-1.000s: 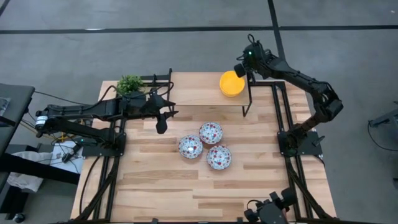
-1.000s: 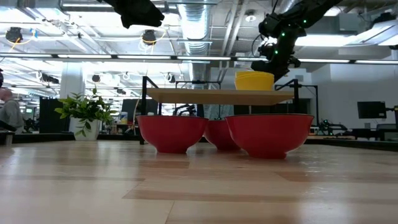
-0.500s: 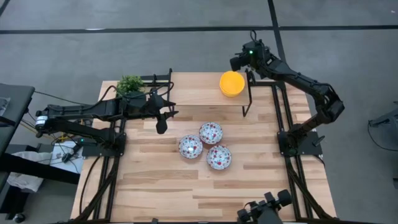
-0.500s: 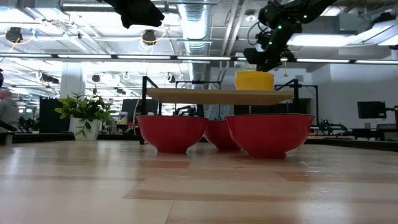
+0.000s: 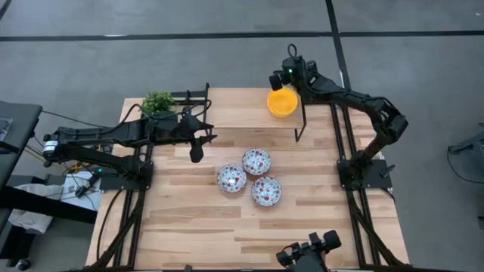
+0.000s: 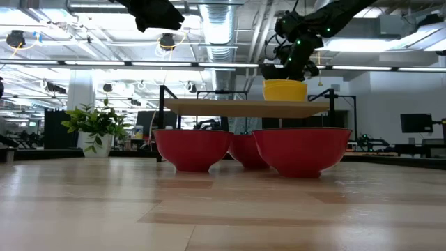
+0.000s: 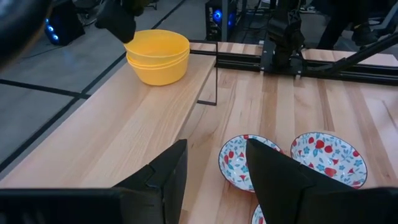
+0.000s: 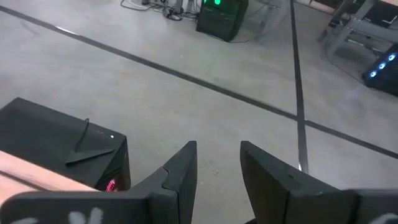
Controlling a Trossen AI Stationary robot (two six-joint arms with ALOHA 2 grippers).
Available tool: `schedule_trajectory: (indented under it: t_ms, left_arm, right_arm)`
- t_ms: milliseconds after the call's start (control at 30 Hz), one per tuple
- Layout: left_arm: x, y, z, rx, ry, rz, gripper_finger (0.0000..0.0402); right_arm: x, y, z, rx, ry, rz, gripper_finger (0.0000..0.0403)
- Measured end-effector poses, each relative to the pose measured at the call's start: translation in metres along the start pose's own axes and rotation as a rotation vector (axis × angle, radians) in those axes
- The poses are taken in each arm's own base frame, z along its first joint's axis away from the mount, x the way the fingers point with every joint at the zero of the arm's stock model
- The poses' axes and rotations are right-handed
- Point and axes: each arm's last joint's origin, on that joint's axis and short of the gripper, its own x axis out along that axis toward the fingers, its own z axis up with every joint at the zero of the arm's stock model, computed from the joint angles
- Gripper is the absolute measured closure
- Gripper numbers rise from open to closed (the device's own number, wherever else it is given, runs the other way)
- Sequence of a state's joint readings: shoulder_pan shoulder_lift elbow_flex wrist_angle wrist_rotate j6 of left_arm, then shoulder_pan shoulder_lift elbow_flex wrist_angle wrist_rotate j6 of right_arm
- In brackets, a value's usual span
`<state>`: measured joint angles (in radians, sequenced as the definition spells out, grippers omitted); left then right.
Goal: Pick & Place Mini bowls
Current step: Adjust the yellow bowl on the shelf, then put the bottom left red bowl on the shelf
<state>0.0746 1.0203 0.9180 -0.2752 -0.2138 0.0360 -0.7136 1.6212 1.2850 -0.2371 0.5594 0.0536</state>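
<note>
Three white mini bowls with red-and-blue speckles [image 5: 256, 161] [image 5: 231, 178] [image 5: 266, 190] stand close together on the table's middle; the low view shows their red outsides [image 6: 191, 148]. A yellow mini bowl stack [image 5: 281, 103] [image 7: 158, 56] rests on a raised wooden shelf [image 5: 234, 113] at the far edge. My right gripper [image 5: 276, 79] [image 8: 217, 146] hovers open just beyond the stack's far left rim, with nothing between its fingers. My left gripper [image 5: 197, 151] [image 7: 216, 146] waits open in the air left of the speckled bowls.
A small green plant [image 5: 157, 102] stands at the table's far left corner. The shelf rests on thin black metal legs [image 5: 300, 125]. Black frame rails run along both table sides. Bare wood lies toward the near edge [image 5: 249, 234].
My right gripper has swung toward the table's left along the far edge, from the yellow stack's right side to beyond its far left rim, turning as it went. The yellow bowls have stayed in place on the shelf.
</note>
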Motion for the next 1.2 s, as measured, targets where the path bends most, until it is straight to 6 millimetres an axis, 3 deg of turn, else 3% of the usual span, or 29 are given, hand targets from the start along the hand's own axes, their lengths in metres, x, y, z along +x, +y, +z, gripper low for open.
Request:
schedule_trajectory:
  t_ms: [567,867,1200]
  left_arm:
    - [0.0,0.0,0.0,0.004,0.0,0.003,0.0238]
    - [0.0,0.0,0.0,0.003,0.0,0.003,0.0238]
    - [0.0,0.0,0.0,0.004,0.0,0.002,0.0238]
  right_arm:
    - [0.005,-0.005,0.0,0.01,0.003,-0.008,0.029]
    - [0.012,0.003,-0.009,-0.029,0.053,-0.01,0.029]
    - [-0.012,-0.003,0.018,-0.011,-0.051,-0.006,0.029]
